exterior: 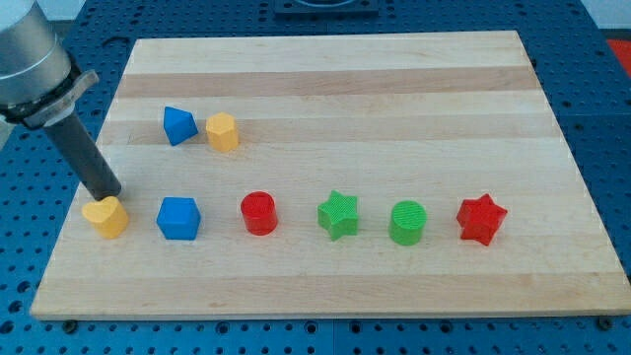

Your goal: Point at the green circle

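The green circle stands on the wooden board in the lower row, between the green star on its left and the red star on its right. My tip is at the view's far left, right at the top edge of the yellow heart, far from the green circle.
The lower row also holds a blue cube-like block and a red circle. Higher up at the left sit a blue triangular block and a yellow hexagon, side by side. A blue perforated table surrounds the board.
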{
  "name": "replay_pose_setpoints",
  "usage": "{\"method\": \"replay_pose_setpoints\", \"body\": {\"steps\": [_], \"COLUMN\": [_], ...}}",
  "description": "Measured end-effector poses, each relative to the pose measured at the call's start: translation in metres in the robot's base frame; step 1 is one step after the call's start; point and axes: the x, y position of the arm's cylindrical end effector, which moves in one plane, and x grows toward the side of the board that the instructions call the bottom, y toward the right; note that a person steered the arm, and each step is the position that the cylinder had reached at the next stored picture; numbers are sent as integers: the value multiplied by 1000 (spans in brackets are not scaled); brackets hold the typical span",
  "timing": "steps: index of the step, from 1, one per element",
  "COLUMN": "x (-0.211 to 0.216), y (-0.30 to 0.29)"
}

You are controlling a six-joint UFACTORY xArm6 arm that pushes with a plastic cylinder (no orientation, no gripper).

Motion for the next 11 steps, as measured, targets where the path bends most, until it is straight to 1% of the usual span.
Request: {"method": "replay_pose_setpoints", "body": {"steps": [1,2,3,4,6,7,8,9,10,11], "x": [-21,-38,-26,-34,-101,-110,-96,-71,-44,-25], "y": [37,102,174,228,234,254,300,337,363,386]}}
